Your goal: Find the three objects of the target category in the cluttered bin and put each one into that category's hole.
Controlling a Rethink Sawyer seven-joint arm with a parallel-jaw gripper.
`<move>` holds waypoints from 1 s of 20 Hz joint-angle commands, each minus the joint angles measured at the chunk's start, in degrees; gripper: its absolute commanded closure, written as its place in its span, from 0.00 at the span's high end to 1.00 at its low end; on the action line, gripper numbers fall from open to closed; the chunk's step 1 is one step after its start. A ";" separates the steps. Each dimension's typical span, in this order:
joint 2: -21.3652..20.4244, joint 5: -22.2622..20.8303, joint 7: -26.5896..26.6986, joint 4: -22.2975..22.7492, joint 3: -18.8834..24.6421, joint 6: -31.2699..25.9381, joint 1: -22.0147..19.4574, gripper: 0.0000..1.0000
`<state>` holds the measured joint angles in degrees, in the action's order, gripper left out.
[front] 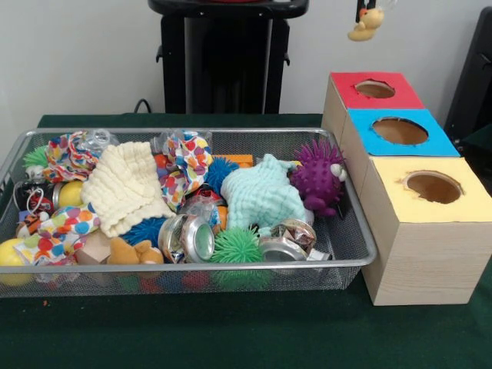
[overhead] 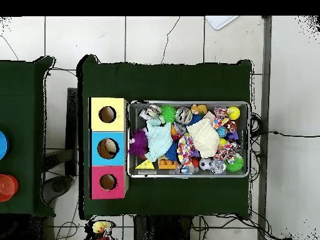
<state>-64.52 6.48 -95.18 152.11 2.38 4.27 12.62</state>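
Surface of dark green cloth carries the bin, crowded with cloths, spiky balls and tins, and beside it the row of boxes, the red hole farthest along. Bear lies low at the bin's front edge, half buried, soft and light, best pinched across its rounded body; the tiger I cannot pick out. Duck hangs low out past the red box, beyond the table's edge, limp and squashy, apparently pinched by its head in the pincer, whose tips barely show at the top edge; it is not yet ready to drop
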 commanded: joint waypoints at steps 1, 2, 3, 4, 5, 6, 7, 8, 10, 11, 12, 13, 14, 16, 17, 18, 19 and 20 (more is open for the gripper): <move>11.55 2.72 -19.39 -0.37 3.24 8.46 1.16 0.00; 12.91 2.64 -19.92 -0.98 2.94 9.63 1.71 0.00; 14.81 2.85 -19.85 -2.34 2.28 10.40 2.58 0.00; 15.98 2.84 -20.08 -2.99 1.79 11.24 3.13 0.00; 16.88 2.65 -20.23 -3.58 1.36 11.97 3.52 0.00; 18.33 2.38 -19.96 -4.36 0.60 13.04 3.97 0.00; 19.89 1.95 -19.76 -5.07 -0.16 14.42 4.30 0.00; 20.80 1.62 -18.88 -5.85 -1.24 15.01 4.63 0.00; 21.52 0.76 -17.25 -6.49 -2.90 15.83 4.88 0.00; 21.90 0.56 -16.26 -7.16 -3.50 15.67 4.71 0.00; 22.06 0.20 -16.17 -7.24 -3.30 15.73 4.06 0.00; 22.47 0.11 -16.40 -7.64 -2.87 16.14 3.51 0.00; 22.62 0.12 -16.67 -7.72 -2.46 16.21 3.22 0.00; 22.60 1.20 -17.20 -8.29 -1.94 15.71 3.54 0.00; 22.16 1.91 -17.18 -8.58 -1.83 14.90 3.80 0.00; 21.26 2.97 -16.83 -8.92 -2.14 13.52 4.52 0.00; 20.68 3.64 -16.32 -9.46 -2.49 12.22 4.77 0.00; 19.77 4.35 -15.85 -9.81 -2.81 10.71 5.21 0.00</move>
<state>-45.59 6.50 -100.76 151.78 0.24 16.35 17.47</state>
